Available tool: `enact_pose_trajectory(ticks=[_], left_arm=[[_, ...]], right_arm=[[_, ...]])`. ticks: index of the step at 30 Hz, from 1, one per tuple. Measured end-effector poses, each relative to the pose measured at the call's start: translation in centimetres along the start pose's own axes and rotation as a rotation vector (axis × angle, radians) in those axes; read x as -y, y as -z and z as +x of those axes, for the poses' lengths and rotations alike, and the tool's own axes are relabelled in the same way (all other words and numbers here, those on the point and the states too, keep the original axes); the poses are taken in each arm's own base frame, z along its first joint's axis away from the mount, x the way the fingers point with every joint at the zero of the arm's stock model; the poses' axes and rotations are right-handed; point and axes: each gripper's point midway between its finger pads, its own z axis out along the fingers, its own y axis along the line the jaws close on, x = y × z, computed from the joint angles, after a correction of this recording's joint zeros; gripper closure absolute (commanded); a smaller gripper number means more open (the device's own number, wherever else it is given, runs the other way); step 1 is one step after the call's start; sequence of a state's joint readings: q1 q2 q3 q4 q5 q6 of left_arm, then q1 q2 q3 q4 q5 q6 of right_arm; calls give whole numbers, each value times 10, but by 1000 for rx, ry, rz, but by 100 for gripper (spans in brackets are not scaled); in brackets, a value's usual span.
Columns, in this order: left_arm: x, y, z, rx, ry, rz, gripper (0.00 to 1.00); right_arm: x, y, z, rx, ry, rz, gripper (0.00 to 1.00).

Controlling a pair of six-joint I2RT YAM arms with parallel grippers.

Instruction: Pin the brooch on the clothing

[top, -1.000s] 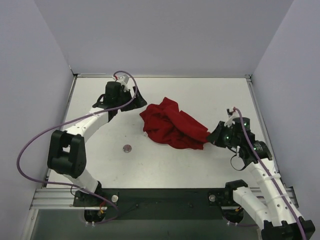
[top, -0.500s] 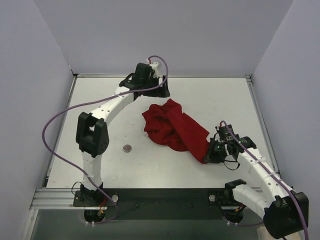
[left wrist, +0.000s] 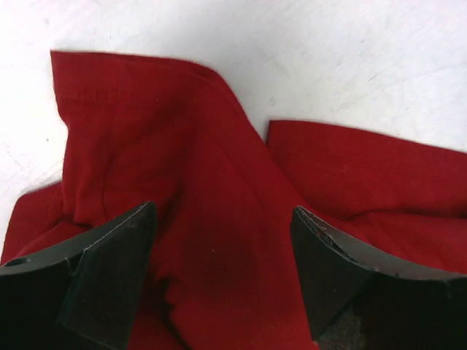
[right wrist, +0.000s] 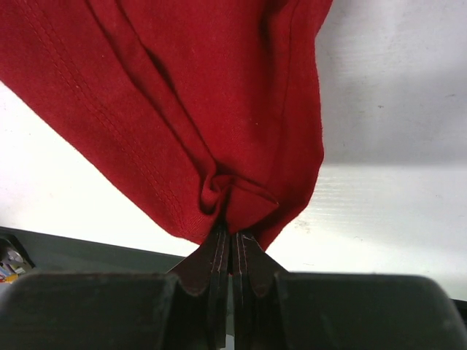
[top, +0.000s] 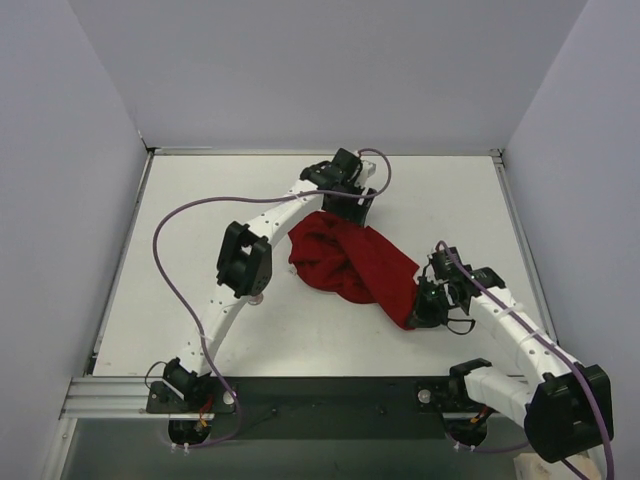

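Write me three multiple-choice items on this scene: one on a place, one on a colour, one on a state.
1. Where on the T-shirt is the right gripper clamped? A. far left corner B. middle C. near right end
2. The T-shirt's colour? A. blue B. red C. white
3. The left gripper is: A. open over the T-shirt B. shut on it C. out of view
Answers: C, the top view shows the pinch at that end; B, all views show red; A, its jaws stand apart above the fabric.
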State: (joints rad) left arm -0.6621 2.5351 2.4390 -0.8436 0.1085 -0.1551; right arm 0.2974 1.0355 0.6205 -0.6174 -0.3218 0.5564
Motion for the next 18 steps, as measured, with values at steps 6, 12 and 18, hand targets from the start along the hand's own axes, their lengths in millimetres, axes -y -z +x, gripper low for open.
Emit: enact_pose_trajectory(ticks=[6,12,18], left_arm=[[-9,-13,13,-36,12,-11,37],[-8,-22,4,10,42,-1,100],[-3,-23,-9,61,45,26,100]], right_arm=[[-1,0,-6,0,6,12,100],[1,-2,-8,-4,9,31,100],[-6,9,-30,52,45,27,100]])
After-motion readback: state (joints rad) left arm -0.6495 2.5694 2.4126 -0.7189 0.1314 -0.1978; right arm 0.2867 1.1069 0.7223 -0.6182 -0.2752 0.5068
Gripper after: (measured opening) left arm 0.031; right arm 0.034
